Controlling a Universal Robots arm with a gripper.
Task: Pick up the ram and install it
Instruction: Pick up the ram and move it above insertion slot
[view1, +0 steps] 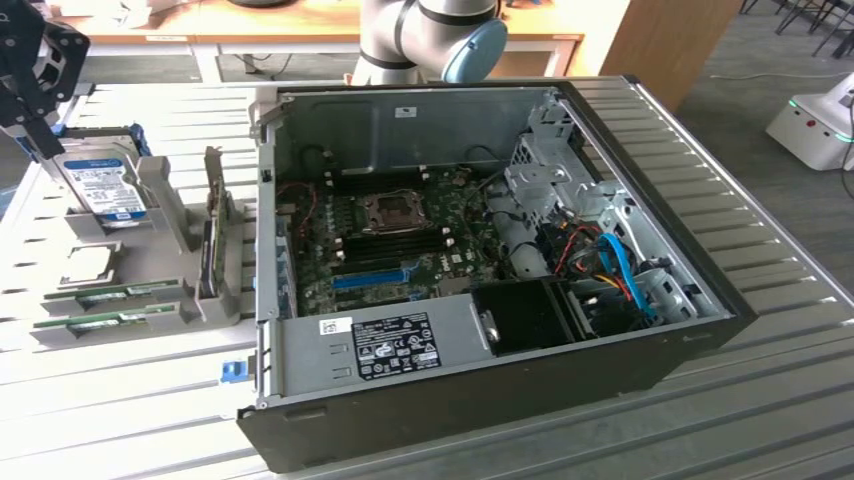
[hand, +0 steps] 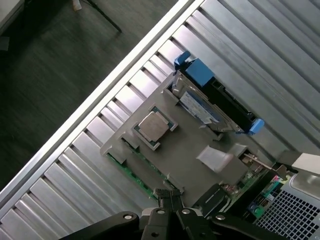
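Two ram sticks (view1: 114, 293) stand on their long edges in slots at the near end of a grey holder (view1: 80, 262) at the exterior view's left; each is a thin green board. In the wrist view a ram stick (hand: 131, 173) shows as a green strip along the holder's edge. My gripper (view1: 38, 120) hangs well above the holder, over its hard-drive end. The wrist view has my gripper (hand: 169, 196) with its black fingers pressed together and nothing between them. The open computer case (view1: 694, 330) lies on its side with the motherboard (view1: 400, 235) exposed.
The holder also carries a silver hard drive (view1: 104, 185) with a blue label, a processor chip (hand: 152, 127) and an upright card (view1: 214, 235). The slatted metal table (view1: 774, 420) ends close beyond the holder. A white machine (view1: 814, 125) stands on the floor at the exterior view's right.
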